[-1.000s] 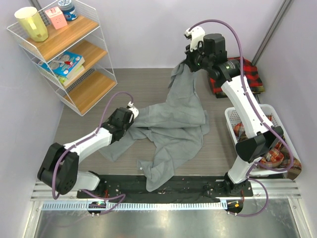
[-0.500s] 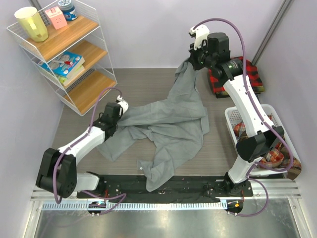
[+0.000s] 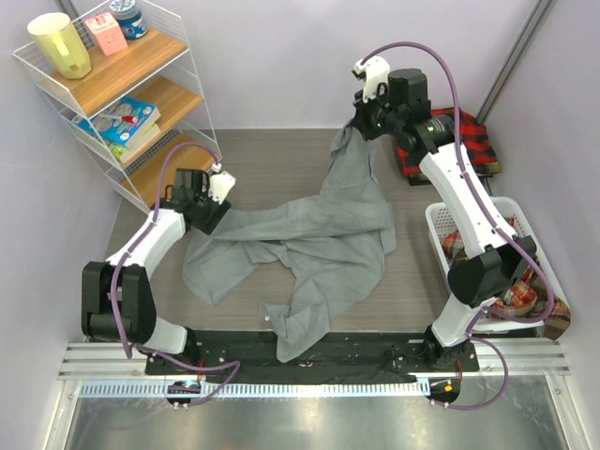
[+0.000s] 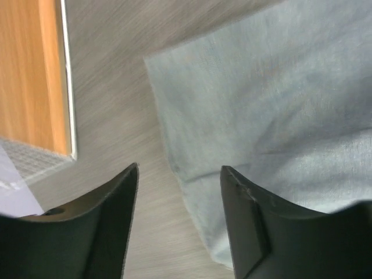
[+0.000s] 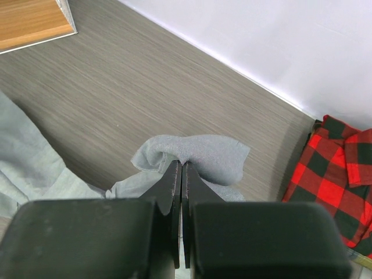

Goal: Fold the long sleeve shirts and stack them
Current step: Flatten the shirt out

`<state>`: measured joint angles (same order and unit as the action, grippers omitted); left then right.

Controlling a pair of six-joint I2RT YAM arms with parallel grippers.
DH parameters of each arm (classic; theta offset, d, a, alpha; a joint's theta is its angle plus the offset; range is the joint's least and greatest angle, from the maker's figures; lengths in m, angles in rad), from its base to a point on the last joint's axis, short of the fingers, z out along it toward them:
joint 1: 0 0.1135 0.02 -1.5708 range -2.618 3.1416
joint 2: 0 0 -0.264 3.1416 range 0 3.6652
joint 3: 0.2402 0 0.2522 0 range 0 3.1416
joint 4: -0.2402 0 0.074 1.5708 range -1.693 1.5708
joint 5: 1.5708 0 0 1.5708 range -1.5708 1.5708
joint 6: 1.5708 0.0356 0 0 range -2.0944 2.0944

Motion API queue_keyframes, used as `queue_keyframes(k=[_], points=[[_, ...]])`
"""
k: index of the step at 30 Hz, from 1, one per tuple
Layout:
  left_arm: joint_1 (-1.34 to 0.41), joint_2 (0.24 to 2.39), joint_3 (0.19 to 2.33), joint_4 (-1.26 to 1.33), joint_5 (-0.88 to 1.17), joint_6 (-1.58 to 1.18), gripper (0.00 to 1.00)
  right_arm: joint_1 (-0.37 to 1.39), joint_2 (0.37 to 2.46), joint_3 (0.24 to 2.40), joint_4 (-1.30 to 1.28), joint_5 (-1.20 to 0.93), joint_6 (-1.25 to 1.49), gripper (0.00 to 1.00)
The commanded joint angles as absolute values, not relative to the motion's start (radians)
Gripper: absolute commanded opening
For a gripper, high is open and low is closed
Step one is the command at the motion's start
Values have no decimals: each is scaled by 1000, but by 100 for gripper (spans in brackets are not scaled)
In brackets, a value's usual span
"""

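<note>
grey shirt (image 3: 323, 234) is spread crumpled across the table (image 3: 272, 159). Its far end is lifted by the right gripper (image 5: 181, 165), which is clamped tight on a bunched fold. The cloth's long line runs diagonally from that pinch down to the left gripper (image 4: 179, 170). That one is held partly open with nothing gripped. The shirt's left corner edge is seen just ahead, passing between its fingers; contact cannot be told. The left arm is judged nearer for a pinch there.
</note>
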<state>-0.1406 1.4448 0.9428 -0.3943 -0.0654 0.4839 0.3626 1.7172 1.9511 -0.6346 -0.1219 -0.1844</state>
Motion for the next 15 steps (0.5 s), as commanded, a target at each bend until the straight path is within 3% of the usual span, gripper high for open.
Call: queue_keyframes(k=[1, 7, 15], points=[[-109, 1521, 1113, -540, 156, 610, 66, 360, 1657, 1937, -584, -159, -183, 1], [-72, 1790, 1400, -754, 282, 690, 74, 360, 1651, 1895, -584, -192, -166, 1], [-67, 2008, 1611, -897, 339, 775, 73, 360, 1640, 1855, -586, -184, -176, 1]])
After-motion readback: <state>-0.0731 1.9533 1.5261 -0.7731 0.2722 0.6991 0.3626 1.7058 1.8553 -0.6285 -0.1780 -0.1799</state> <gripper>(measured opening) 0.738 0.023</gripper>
